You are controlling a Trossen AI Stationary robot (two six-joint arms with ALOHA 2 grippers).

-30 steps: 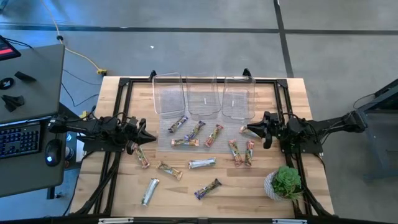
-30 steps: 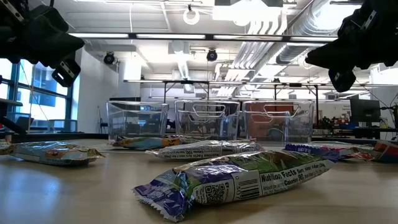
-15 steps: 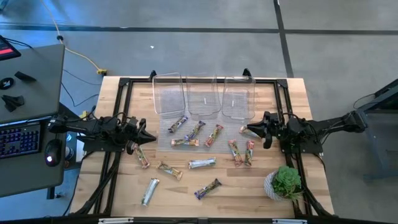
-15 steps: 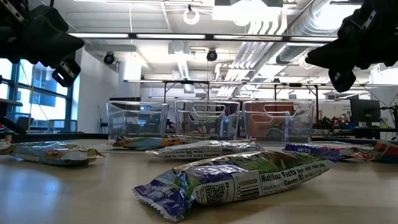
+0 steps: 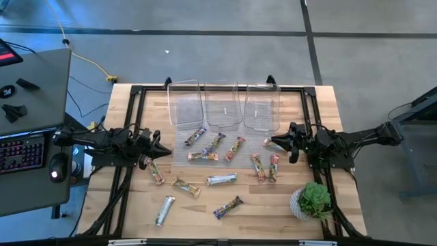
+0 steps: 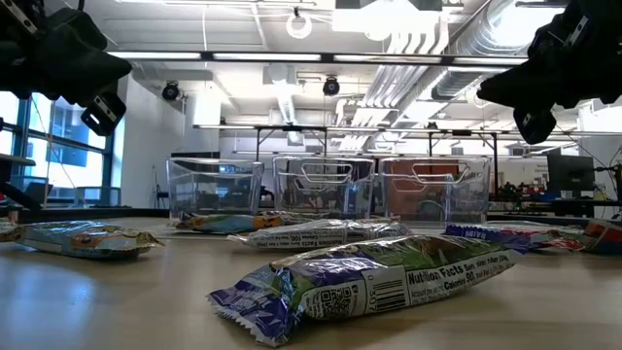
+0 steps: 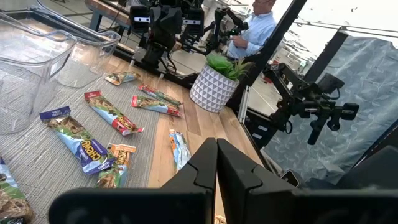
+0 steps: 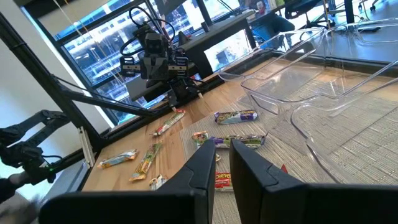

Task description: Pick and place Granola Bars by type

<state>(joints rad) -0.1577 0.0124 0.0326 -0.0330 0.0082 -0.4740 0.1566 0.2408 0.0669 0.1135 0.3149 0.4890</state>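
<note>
About a dozen foil-wrapped granola bars lie flat and scattered on the table: a blue one, a purple one, a red one, silver ones and a purple one near the near edge, large in the low view. My left gripper hovers shut at the table's left, above the bars. My right gripper hovers at the right beside one bar, its fingers a narrow gap apart. Neither touches anything.
Three clear plastic bins stand in a row at the far edge, partly on a grey mat. A green potted plant stands at the near right corner. A desk with a keyboard is left of the table.
</note>
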